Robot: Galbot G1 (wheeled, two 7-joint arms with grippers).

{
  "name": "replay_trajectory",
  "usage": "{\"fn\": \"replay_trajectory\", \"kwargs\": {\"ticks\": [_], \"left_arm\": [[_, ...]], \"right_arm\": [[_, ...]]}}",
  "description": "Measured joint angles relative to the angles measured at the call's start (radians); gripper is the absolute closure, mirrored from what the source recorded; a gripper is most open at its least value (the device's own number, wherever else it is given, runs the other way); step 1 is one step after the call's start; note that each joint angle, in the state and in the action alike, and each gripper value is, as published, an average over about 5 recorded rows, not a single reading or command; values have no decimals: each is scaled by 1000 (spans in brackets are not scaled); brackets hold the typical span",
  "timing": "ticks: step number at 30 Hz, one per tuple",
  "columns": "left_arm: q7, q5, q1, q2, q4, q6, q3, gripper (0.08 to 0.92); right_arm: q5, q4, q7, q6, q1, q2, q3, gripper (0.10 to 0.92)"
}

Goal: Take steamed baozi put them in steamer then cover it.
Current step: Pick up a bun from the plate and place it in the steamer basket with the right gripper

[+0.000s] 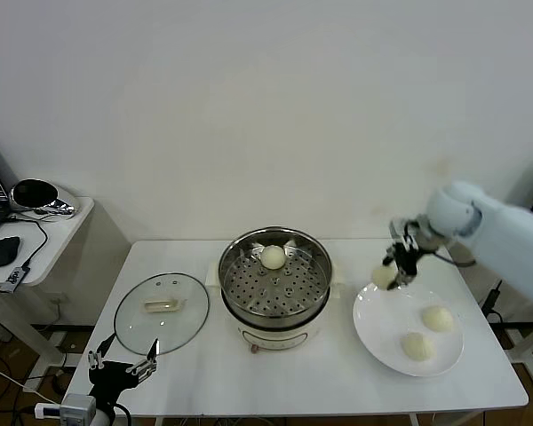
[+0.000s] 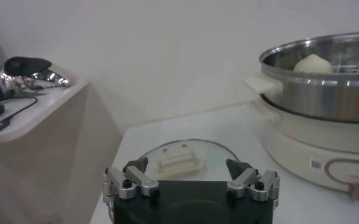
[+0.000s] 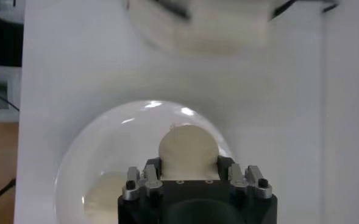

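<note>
left of the steamer [image 1: 274, 286] our left gripper [image 1: 122, 365] waits open near the cover [image 1: 162, 311]; right of the steamer our right gripper [image 1: 391, 273] clamps a baozi [image 1: 383, 276] above the plate [image 1: 373, 327]; a soft grip may drop it short of the tray.

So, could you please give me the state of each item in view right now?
Steamer: uncovered, one baozi on its tray.
Cover: lying flat on the table, left of the steamer.
Right gripper: shut on a raised baozi, over the plate's edge.
Plate: holding two baozi.
Left gripper: open, idle near the cover.
</note>
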Motion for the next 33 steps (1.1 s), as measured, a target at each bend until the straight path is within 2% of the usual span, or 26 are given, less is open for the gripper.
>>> {"fn": "replay_trajectory", "kwargs": {"ticks": [13,23,33], "left_arm": [[0,-6,-22,-7,-2,8,-17,177],[2,-15,-26,-7,-9,12,-28,177],[2,-21,-36,-9,-2,14,-25,177]], "right_arm": [[117,-82,-23,-68,157,245,-91,465],[105,-198,-23,-80,122,462,-94,465],[74,-273,-5,-87,47,600,-102,465]]}}
